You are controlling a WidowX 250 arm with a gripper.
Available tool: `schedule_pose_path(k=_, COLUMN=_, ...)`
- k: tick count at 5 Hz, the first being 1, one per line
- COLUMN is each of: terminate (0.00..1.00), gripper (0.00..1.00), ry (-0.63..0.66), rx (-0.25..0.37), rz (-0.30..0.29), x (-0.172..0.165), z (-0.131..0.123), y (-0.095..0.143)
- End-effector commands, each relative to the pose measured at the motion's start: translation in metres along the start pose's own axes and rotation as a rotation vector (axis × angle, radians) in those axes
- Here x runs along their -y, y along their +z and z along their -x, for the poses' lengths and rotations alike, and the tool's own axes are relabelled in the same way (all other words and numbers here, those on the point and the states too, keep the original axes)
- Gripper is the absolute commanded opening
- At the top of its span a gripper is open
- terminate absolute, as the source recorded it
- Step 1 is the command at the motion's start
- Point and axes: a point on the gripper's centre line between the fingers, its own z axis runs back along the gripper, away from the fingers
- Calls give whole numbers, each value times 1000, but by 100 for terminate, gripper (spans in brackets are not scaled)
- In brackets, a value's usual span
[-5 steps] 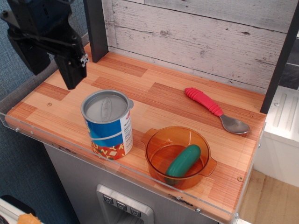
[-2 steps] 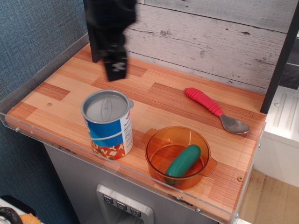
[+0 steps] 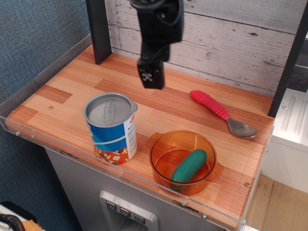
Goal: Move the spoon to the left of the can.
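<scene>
The end effector [image 3: 151, 80] hangs above the far middle of the bench [image 3: 57, 103], its dark body reaching down from the top of the view; it carries nothing, and whether its fingers are apart or together cannot be told from this angle. To its right, lying flat on the wood toward the far right, is the spoon [image 3: 222, 113], red ribbed handle pointing far-left and shiny bowl pointing near-right. The can [image 3: 111, 128] stands upright near the front edge, left of centre, well apart from the spoon. Just right of the can sits an orange transparent bowl [image 3: 211, 168] with a green pickle-shaped object [image 3: 188, 165] lying inside. A pale plank wall [image 3: 226, 38] backs the bench.
</scene>
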Motion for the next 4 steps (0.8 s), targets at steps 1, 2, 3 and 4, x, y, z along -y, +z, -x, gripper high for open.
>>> schedule_pose_path(k=1, terminate=0, gripper=100, ry=-390, rx=156, rz=-6, x=2, z=-40, y=-17)
schedule_pose_path(k=2, terminate=0, gripper=100, ry=-440, rx=142, rz=16, x=-2, z=-52, y=-31)
schedule_pose_path(k=3, terminate=0, gripper=100, ry=-459, rx=105, rz=47, x=-8, z=-63, y=-47)
schedule_pose_path(k=4, terminate=0, gripper=100, ry=-470, rx=113, rz=50, x=-12, z=-67, y=-57)
